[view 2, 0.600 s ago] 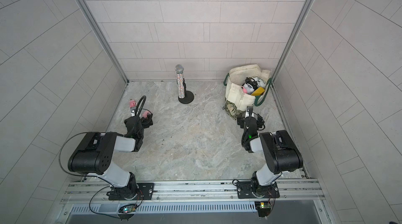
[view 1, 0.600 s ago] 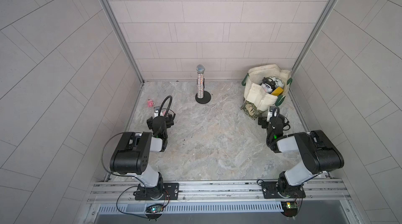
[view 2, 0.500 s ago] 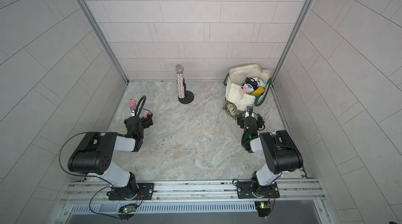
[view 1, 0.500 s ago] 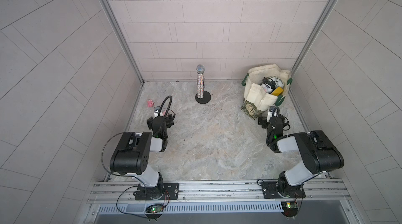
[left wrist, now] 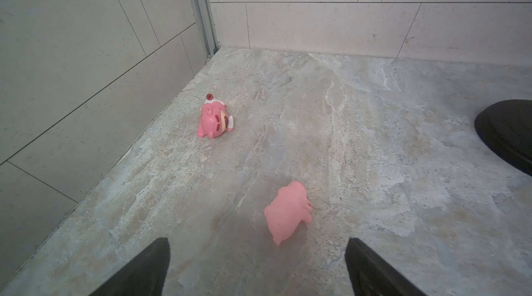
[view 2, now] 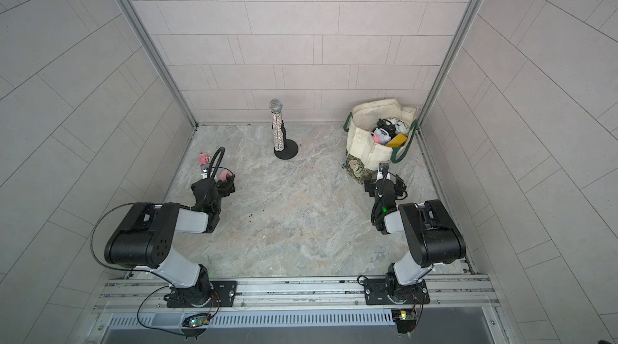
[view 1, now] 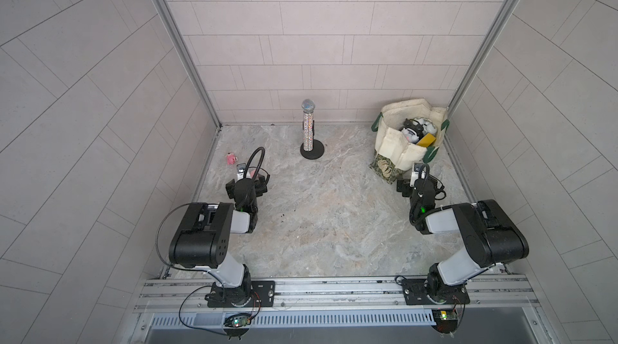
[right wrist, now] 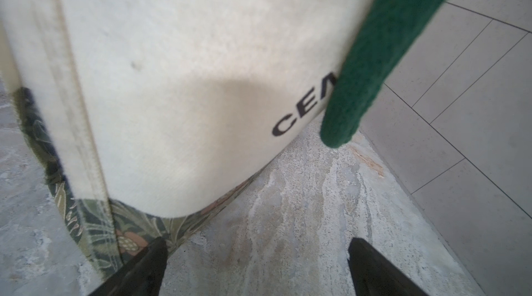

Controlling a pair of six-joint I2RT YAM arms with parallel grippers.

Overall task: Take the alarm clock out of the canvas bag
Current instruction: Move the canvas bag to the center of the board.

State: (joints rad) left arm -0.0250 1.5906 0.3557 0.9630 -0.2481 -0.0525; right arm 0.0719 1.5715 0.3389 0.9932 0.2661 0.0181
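The right tool (right wrist: 256,244) sits low on the counter (right wrist: 302,208) with its jaws spread wide and nothing between them. Directly ahead of it rises the cream wall of the canvas bag (right wrist: 187,78). The green patterned panel (right wrist: 95,222) at the bag's base lies close by one fingertip, and whether they touch cannot be told. A dark green handle (right wrist: 374,64) hangs down ahead and to one side. The left tool (left wrist: 257,244) is likewise spread and empty, well apart from the bag, with a pink pig toy (left wrist: 288,214) lying just ahead of it.

The alarm clock (view 1: 417,126) is judged to be the black-and-white rounded piece inside the bag's open mouth, above and beyond the right tool. It lies among other small things, next to a yellow item (view 1: 426,140). At this size its face and feet cannot be made out, so the identification is tentative.

It probably handles as a light, rigid thing with a smooth, rounded shell that could slip out of a shallow pinch. Its face is likely the fragile part. The best hold is probably across the sides of the body, coming straight down through the mouth, or on a top handle if it has one.

The bag itself is soft. Its walls may fold inward or lift with the clock, and the neighbouring things crowd the reach.
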